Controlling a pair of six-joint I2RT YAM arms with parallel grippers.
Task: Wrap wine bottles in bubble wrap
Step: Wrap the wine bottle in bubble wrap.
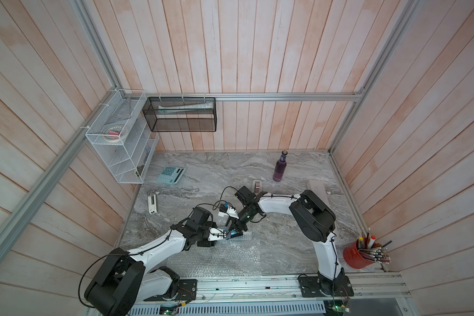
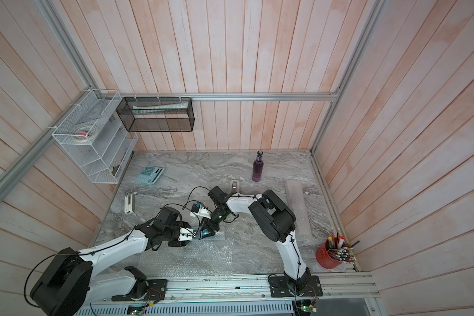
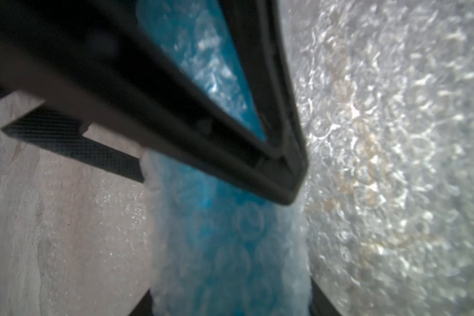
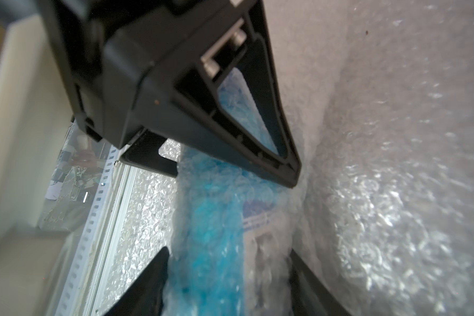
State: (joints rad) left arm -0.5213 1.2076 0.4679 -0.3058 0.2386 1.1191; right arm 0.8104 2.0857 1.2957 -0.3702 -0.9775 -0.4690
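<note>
The blue wine bottle (image 3: 225, 246) lies on its side at the far edge of the flat bubble wrap sheet (image 1: 216, 260). That edge of the sheet is curled over it, so the blue shows through a layer of bubbles.

The left gripper (image 1: 230, 235) reaches in from the sheet's left side. In its wrist view its two fingers (image 3: 144, 303) sit hard against the wrap on either side of the bottle, clamped on it. The right gripper (image 1: 238, 229) comes down from beyond the sheet's far edge and straddles the same bundle. Its fingers (image 4: 151, 279) flank the wrap closely, but whether they press on it or stand just clear I cannot tell.

In the right wrist view a white label (image 4: 260, 219) with bluish print shows through the wrap, too blurred to read.

A purple wine bottle (image 1: 279, 168) stands upright well beyond the sheet's far edge, with no writing legible on it. A grey tape dispenser (image 1: 257, 186) sits between it and the sheet. A rolled bubble wrap tube (image 2: 296, 208) lies off the sheet's right side on the marble table (image 1: 285, 246).
</note>
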